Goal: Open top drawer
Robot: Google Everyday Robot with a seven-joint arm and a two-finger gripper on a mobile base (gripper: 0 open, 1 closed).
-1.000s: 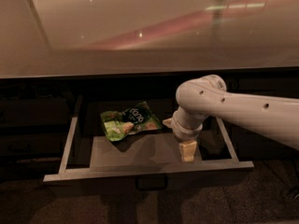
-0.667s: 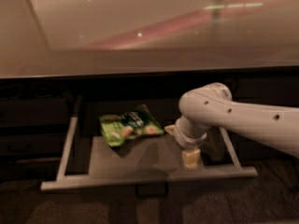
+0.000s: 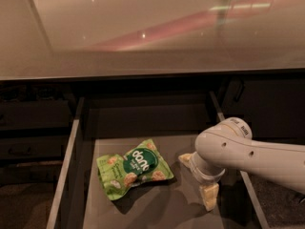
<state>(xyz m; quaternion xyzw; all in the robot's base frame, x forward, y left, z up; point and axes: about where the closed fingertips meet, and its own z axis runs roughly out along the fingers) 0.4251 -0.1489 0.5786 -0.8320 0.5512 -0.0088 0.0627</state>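
top drawer [image 3: 66,175] is pulled well out | gripper [image 3: 197,178] parked in its right half, fingers [image 3: 209,197] apart, nothing held | best lifted straight up

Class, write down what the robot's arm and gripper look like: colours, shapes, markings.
The arm is a smooth white tube with a rounded joint and small dark dots. The gripper, over the open top drawer, has a pale grey wrist band and cream fingers.
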